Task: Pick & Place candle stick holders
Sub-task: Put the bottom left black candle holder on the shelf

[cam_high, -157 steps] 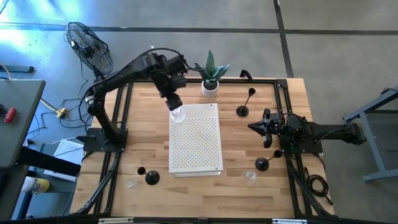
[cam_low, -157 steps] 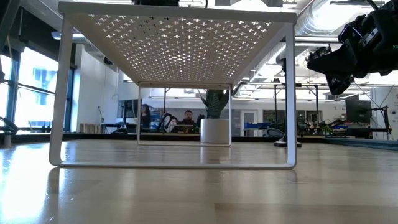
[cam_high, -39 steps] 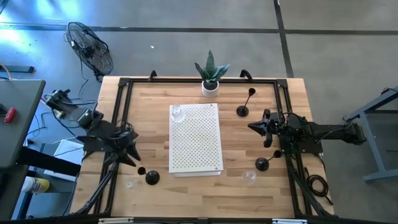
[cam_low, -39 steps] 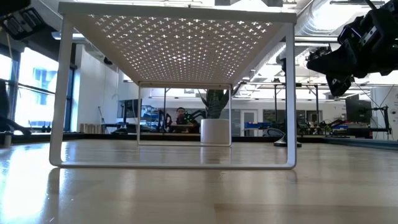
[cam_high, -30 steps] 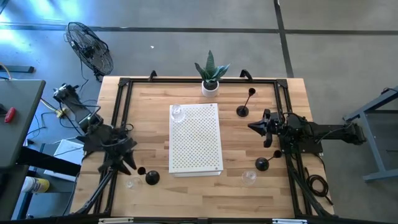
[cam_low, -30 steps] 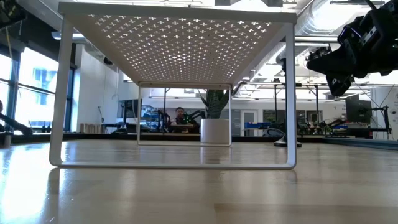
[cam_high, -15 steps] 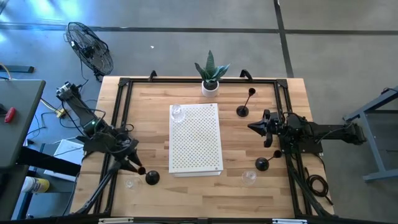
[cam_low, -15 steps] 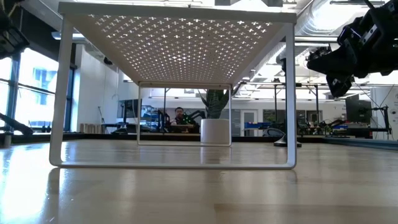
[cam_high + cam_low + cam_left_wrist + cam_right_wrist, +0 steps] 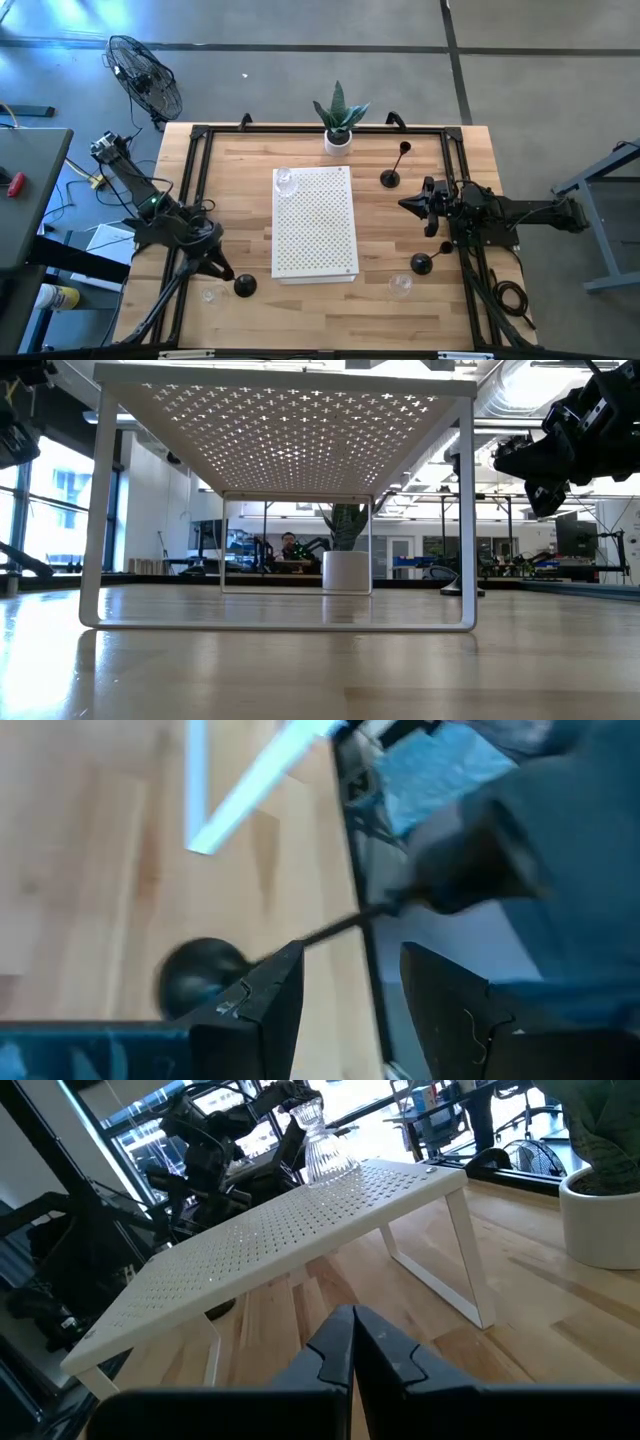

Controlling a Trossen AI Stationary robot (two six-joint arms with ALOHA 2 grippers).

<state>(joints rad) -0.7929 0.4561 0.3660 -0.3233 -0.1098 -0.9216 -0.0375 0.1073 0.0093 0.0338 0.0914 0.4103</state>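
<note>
A black candle stick holder (image 9: pixel 245 286) stands on its round base near the table's near left corner. My left gripper (image 9: pixel 222 269) hovers open right beside it. In the left wrist view its base (image 9: pixel 200 975) and thin stem (image 9: pixel 345 925) show just beyond my open fingers (image 9: pixel 350 955); the stem crosses past one fingertip. A clear glass holder (image 9: pixel 286 182) stands on the white perforated rack (image 9: pixel 315 225). Two more black holders (image 9: pixel 392 178) (image 9: pixel 422 264) and two clear ones (image 9: pixel 210 295) (image 9: pixel 400 285) stand on the wood. My right gripper (image 9: pixel 404 204) waits shut at the right.
The white pot with the green plant (image 9: pixel 338 138) stands at the far edge behind the rack. A black metal frame (image 9: pixel 200 150) runs round the tabletop. A fan (image 9: pixel 145 75) stands on the floor beyond the far left corner. People sit in the room behind (image 9: pixel 290 550).
My left gripper has come down and edged toward the black holder at the near left, turning a good way; it now covers the holder's top in the high view. The right arm has kept still.
</note>
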